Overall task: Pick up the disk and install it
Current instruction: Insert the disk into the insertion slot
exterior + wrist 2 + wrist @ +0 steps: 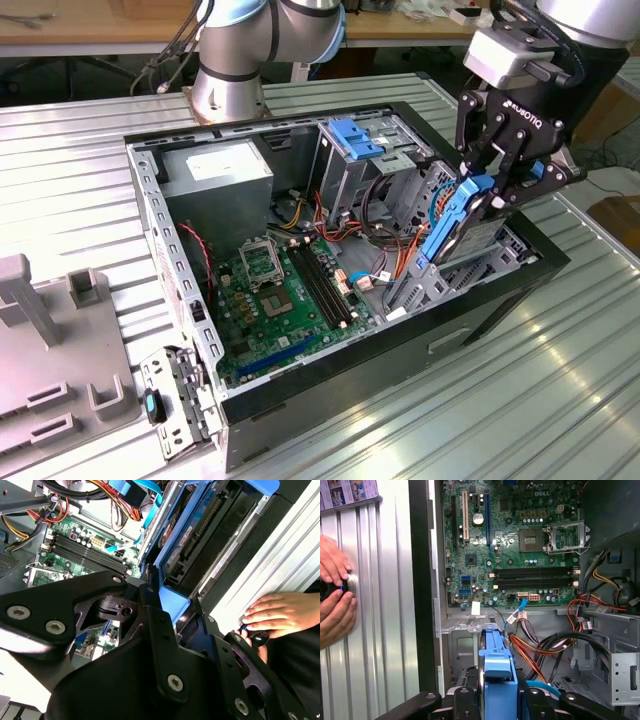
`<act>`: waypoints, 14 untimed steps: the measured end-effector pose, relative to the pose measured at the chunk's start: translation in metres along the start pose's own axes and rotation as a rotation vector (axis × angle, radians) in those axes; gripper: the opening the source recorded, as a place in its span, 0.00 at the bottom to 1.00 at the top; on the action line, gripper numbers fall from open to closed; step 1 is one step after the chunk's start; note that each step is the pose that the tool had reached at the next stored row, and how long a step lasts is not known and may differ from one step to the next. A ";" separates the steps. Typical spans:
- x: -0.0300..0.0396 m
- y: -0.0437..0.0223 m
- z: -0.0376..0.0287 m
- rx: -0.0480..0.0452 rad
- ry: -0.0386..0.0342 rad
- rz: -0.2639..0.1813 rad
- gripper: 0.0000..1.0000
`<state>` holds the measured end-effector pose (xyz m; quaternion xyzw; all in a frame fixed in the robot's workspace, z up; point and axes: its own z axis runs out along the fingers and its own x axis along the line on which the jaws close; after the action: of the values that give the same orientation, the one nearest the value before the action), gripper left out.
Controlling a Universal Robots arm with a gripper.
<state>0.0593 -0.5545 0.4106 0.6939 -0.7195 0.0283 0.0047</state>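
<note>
Exterior view: gripper [498, 188] is clamped on the disk [468, 228] by its blue rail bracket. The disk hangs upright, partly in the drive cage on the exterior view's right, not seated. Risks, my read: a tilt sends it in crooked and jams it on metal, the orange cables [534, 649] just beside snag it, or the plastic bracket flexes and slips. Person's hand [335, 597] rests on the table [390, 605] nearby.

claw [495, 190] - clamped on disk [447, 225] | disk upright - partly in drive cage
</note>
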 end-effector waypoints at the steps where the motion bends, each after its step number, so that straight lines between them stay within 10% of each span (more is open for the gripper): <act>1: 0.0000 0.0000 0.0007 0.0000 0.0001 0.000 0.37; 14: 0.0010 0.0002 0.0125 0.0001 0.0001 0.000 0.37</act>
<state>0.0595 -0.5561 0.3982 0.6939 -0.7195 0.0284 0.0047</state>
